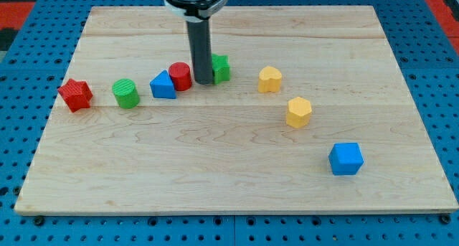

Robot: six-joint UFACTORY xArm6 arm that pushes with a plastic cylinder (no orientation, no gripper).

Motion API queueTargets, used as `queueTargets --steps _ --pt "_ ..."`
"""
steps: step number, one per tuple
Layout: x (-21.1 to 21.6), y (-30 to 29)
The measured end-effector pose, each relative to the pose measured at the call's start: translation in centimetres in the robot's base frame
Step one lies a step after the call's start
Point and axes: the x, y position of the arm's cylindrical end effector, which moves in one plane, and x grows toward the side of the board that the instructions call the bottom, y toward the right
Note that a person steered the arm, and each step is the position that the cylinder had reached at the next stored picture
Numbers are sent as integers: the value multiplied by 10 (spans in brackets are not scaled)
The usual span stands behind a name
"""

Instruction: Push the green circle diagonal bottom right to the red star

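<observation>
The green circle [125,92] stands on the wooden board at the view's left, just right of the red star [75,95]. My tip [203,82] is down on the board well to the right of the green circle, between the red circle [180,76] and a green block [221,68] that the rod partly hides. A blue triangle [163,85] lies between the green circle and the red circle.
A yellow heart-like block [270,79] and a yellow hexagon [298,111] lie right of centre. A blue cube [346,158] sits at the lower right. The board's edges [229,210] border a blue pegboard surface.
</observation>
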Motion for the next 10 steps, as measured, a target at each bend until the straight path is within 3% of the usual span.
queueTargets --steps 3,4,5,8,10 --pt "-36 23" --pt "-80 -22" --pt "-66 -85" --pt "22 -105" --pt "8 -125"
